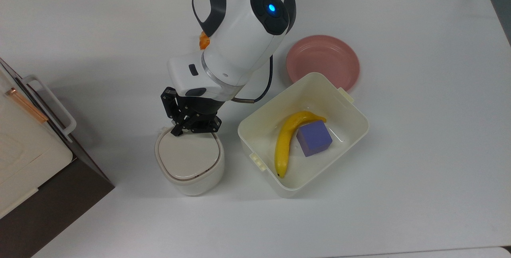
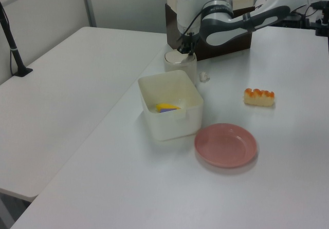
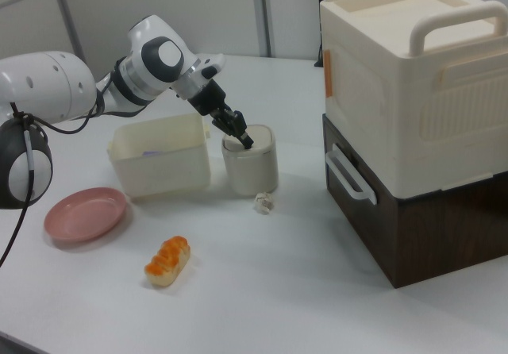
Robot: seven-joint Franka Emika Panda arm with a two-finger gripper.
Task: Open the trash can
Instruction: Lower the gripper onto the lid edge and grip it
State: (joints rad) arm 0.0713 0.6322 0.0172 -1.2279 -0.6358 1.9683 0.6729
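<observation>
My hand is down on the lidded trash can's far edge.

Top view: I see the black two-finger hand [image 1: 178, 131], fingers together, tip on the rim of the small cream-white rounded-square plastic trash can [image 1: 189, 161], lid flat, on the white table [image 1: 419, 150] just at the top view's left of the large cream rectangular tub [image 1: 351, 108] holding a yellow banana [image 1: 285, 140] and purple cube [image 1: 314, 138].
Left view: hand [image 2: 186, 50] on the can [image 2: 181, 63] behind the tub [image 2: 175, 121].
Right view: hand [image 3: 246, 140] meets the can's [image 3: 252, 167] top.
</observation>
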